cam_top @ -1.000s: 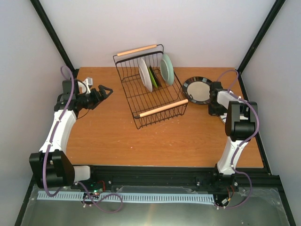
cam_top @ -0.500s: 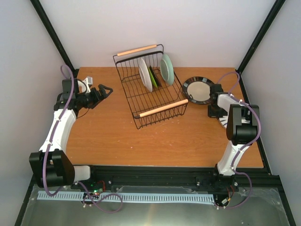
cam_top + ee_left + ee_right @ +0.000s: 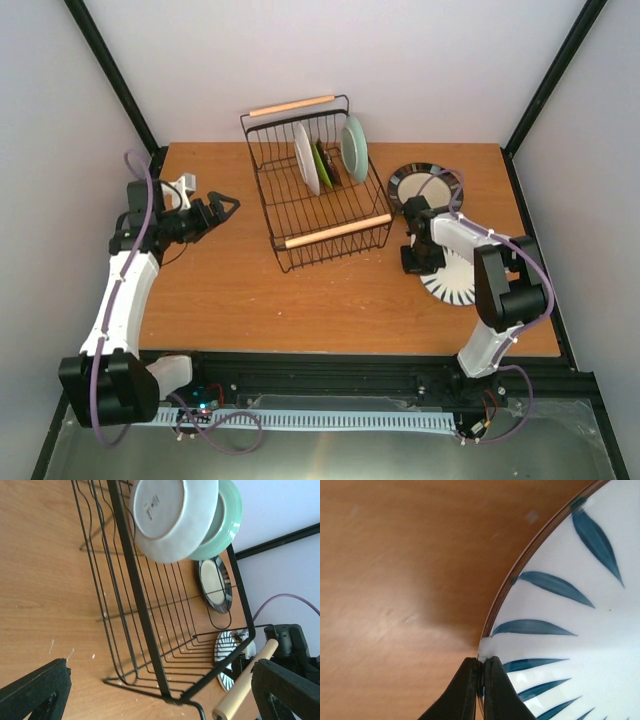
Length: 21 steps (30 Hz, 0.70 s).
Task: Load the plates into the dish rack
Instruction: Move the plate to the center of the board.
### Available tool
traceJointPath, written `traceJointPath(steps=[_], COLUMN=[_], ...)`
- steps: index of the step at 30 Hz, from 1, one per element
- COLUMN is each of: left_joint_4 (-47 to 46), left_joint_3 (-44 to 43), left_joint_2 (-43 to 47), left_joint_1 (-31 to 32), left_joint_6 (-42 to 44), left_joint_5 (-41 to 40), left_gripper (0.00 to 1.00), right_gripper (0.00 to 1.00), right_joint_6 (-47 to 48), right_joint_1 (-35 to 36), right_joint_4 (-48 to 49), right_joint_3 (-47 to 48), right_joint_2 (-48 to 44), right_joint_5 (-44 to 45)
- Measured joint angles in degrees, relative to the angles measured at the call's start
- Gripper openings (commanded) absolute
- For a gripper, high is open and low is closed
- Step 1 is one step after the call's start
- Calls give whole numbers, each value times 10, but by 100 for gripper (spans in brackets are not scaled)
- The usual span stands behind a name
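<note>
Orange-brown wooden table (image 3: pixel 250 300) stood between plain white walls (image 3: pixel 430 60), black frame posts (image 3: pixel 112 75) at far left and right, grey metal sheet (image 3: pixel 330 455) nearest, evenly lit.

White links (image 3: pixel 120 290), black joints (image 3: pixel 105 385), purple cables (image 3: pixel 287 595).

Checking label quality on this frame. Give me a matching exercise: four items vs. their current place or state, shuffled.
1 mint green plate
2 black-rimmed cream plate
3 striped plate
4 left gripper

A open, empty
B on the table, right of the dish rack
C standing in the dish rack
D rim pinched by the right gripper

Pairs: 1-C, 2-B, 3-D, 4-A
</note>
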State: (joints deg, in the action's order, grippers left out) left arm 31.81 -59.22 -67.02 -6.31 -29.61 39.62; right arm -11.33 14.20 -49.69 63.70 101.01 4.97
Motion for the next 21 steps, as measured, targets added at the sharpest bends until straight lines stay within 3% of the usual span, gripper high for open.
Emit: traceJointPath(steps=[9,21], left_joint_4=[8,2], left_joint_3=[80,123], left_joint_2=[56,95], left_joint_1=[11,28], left_joint_6=[-6,-24], left_joint_5=[21,28], left_gripper=[100,100], right_gripper=[3,3], right_joint_6=[-94,-165], right_joint_1=[78,80], right_joint_4=[-24,-3], right_joint_3=[-78,-169], right_joint_2=[-108,-189], right_joint_5=[-61,-74])
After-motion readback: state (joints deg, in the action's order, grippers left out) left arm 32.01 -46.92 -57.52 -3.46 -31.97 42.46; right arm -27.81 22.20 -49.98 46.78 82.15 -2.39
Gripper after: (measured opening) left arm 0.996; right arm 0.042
